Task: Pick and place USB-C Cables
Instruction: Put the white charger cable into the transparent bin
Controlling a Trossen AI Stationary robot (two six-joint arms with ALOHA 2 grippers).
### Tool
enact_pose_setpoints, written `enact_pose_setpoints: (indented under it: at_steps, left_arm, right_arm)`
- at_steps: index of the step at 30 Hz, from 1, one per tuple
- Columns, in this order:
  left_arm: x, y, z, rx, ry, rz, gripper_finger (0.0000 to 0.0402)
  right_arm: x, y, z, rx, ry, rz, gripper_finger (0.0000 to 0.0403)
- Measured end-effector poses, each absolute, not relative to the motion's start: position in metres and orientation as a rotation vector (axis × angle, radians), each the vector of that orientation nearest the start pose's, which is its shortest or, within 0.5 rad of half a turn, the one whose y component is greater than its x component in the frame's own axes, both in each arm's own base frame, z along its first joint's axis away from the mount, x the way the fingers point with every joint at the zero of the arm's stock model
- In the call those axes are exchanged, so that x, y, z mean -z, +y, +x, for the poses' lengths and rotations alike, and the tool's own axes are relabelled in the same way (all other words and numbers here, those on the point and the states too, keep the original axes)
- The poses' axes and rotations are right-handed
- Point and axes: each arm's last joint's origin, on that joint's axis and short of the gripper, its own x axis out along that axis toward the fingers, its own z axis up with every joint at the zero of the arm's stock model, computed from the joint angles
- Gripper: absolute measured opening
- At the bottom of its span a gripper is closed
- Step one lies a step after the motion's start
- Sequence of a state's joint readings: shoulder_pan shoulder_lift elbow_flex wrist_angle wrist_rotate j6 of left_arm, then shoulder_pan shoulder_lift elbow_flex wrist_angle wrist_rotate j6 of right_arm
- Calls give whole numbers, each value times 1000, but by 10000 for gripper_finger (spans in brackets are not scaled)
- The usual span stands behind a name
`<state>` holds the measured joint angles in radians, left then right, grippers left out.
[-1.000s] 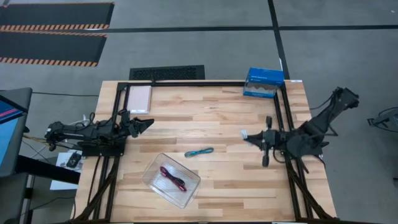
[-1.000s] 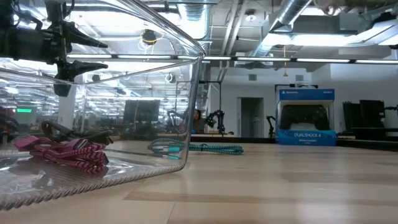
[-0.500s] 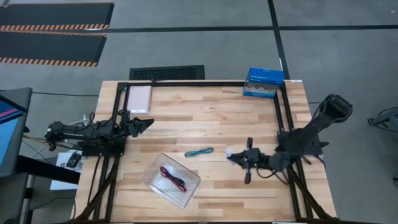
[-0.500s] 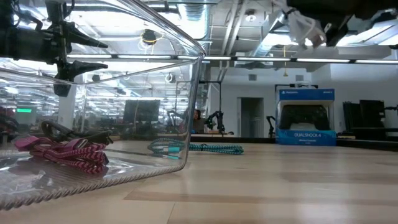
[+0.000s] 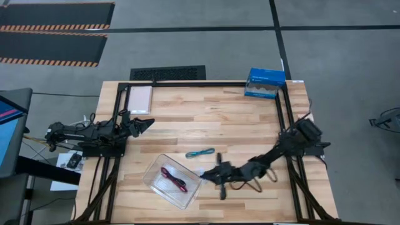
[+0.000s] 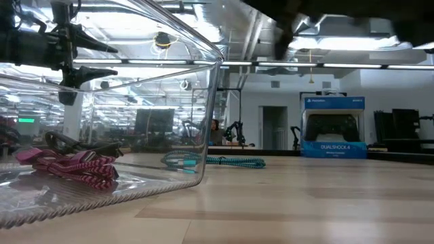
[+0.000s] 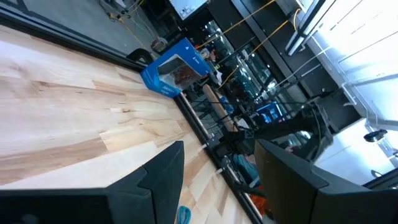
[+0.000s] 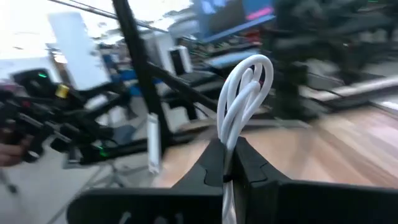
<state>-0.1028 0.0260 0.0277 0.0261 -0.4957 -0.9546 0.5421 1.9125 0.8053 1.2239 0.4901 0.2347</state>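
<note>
A clear tray (image 5: 187, 191) stands near the table's front, left of the middle. A magenta-pink cable (image 5: 175, 183) and a dark maroon cable (image 5: 167, 173) lie in it; both show in the low view, the pink cable (image 6: 71, 166) and the dark cable (image 6: 64, 141). A teal cable (image 5: 200, 153) lies on the table just beyond the tray. My right gripper (image 5: 206, 175) hovers at the tray's right end, shut on a white coiled cable (image 8: 244, 87). My left gripper (image 5: 149, 123) waits open at the table's left side. My right gripper pinches the white cable's looped coil (image 8: 229, 146) between its two fingers. Several strands pass between the fingers (image 8: 211, 167), and the loops stick out past the fingertips. The cable is lifted clear of the table.
A blue box (image 5: 265, 82) stands at the far right edge and a pale flat pad (image 5: 140, 98) at the far left. Dark frame rails run along the table's sides. Bare wood lies between the tray and the far edge.
My right gripper has swept from the table's right side toward the left and the near edge, up to the tray's right end, carrying the white cable clear of the table. The arm has stretched out low across the table.
</note>
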Motion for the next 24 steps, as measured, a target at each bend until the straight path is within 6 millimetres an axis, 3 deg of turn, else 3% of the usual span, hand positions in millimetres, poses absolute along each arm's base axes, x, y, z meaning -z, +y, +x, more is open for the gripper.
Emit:
enact_pose_setpoints:
  at_steps: [6, 11, 17, 24]
  left_arm:
    - [-173, 5, 95, -367, -222, -950, 185]
    - [-173, 5, 95, -367, -223, -952, 185]
    - [-173, 5, 95, -369, -224, -954, 185]
    - [-173, 5, 95, -376, -226, -945, 185]
  right_arm:
    - [-191, 191, 383, -171, -15, 250, 14]
    - [-225, 195, 416, -170, 154, 187, 13]
    - [-268, 195, 432, -140, 183, 148, 13]
    - [-277, 192, 434, -3, 152, 260, 13]
